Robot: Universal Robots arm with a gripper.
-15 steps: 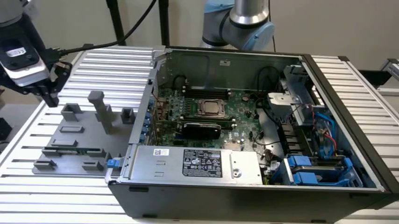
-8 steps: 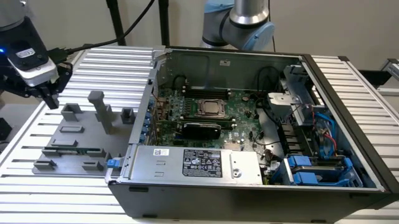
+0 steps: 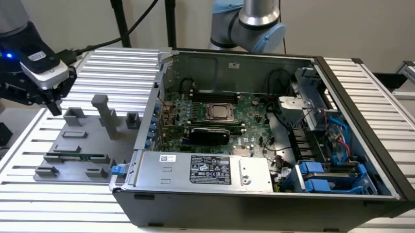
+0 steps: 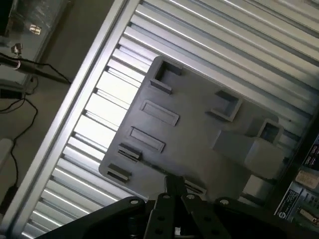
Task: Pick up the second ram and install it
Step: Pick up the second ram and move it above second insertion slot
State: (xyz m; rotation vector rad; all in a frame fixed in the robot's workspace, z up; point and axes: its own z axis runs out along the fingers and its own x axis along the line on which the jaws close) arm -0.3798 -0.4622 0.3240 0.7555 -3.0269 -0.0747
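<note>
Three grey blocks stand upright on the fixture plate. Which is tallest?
The middle block, a slim post rising above the shorter left block and right block in the exterior view.

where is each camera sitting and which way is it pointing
Exterior view: off the arm, raised, looking down across the ribbed table at the open computer case and the grey fixture holding the second ram; the gripper hangs above the fixture on the exterior view's left, with an arm joint behind the case.
Wrist view: on the wrist, looking down past the gripper onto the fixture and table.
Shared: gripper, fixture, table, an edge of the case.
</note>
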